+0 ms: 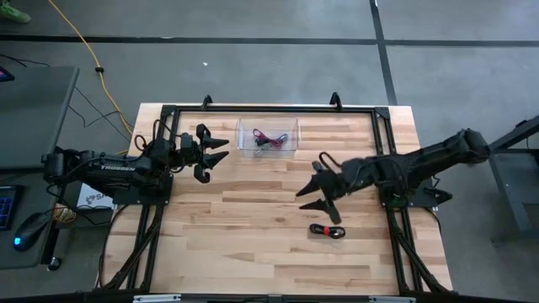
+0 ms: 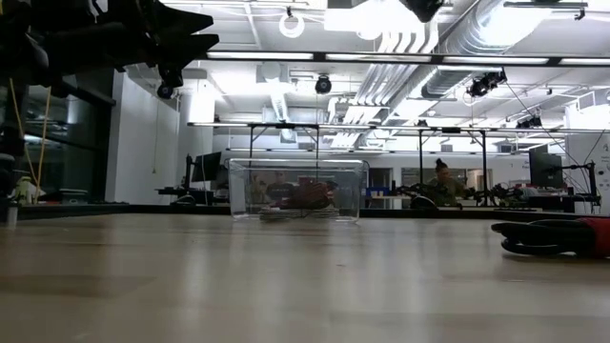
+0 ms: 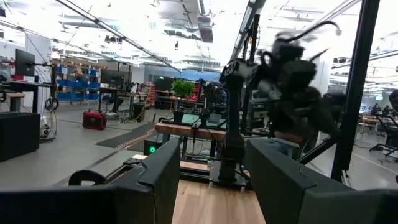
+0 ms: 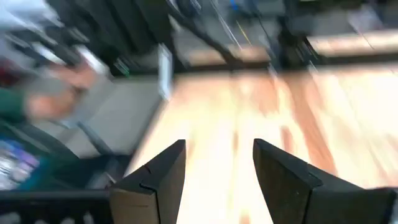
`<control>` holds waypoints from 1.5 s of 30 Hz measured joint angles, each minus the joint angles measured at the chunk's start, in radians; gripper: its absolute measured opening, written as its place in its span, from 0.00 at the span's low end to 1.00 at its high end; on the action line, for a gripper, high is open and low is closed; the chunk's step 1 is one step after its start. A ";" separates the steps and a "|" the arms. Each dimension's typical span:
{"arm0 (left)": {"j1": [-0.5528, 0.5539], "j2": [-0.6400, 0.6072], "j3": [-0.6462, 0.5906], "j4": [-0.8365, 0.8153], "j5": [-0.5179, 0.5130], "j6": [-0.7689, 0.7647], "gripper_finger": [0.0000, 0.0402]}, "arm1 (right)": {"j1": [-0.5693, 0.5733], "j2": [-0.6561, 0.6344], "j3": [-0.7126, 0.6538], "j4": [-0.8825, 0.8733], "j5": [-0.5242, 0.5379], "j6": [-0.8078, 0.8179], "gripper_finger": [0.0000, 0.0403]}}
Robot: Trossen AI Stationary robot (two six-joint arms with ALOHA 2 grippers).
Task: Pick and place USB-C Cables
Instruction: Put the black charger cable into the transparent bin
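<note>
Red-and-black cable (image 1: 327,230): lying loose on the wooden table (image 1: 253,244), near its right side, touching neither gripper.
Other cables (image 1: 269,140): 2 bundles, 1 pink and 1 that looks grey, inside the clear box (image 1: 268,136) at the table's far edge; through the box wall in the low view they are only a reddish smudge.
Right gripper (image 1: 318,196): fingers partly open and empty, above the table just beyond the red-and-black cable.
Left gripper (image 1: 216,152): fingers parted, holding nothing, raised just left of the clear box.
</note>
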 joint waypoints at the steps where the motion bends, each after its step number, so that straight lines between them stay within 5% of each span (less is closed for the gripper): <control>1: 0.000 0.000 0.000 0.000 0.000 0.000 0.41 | 0.024 0.005 0.038 -0.093 0.051 0.016 0.44; 7: 0.000 0.000 0.000 0.000 0.000 0.000 0.41 | 0.125 0.036 0.195 -0.487 0.199 0.240 0.44; 17: 0.000 0.000 0.000 0.000 0.000 -0.001 0.41 | 0.218 0.060 0.206 -0.754 0.243 0.604 0.44; 33: 0.000 0.000 0.000 -0.001 0.001 -0.017 0.41 | 0.270 0.372 0.206 -0.815 0.206 0.735 0.44; 45: 0.000 0.000 0.000 -0.001 0.001 -0.017 0.41 | 0.269 0.587 0.206 -0.769 0.057 0.733 0.44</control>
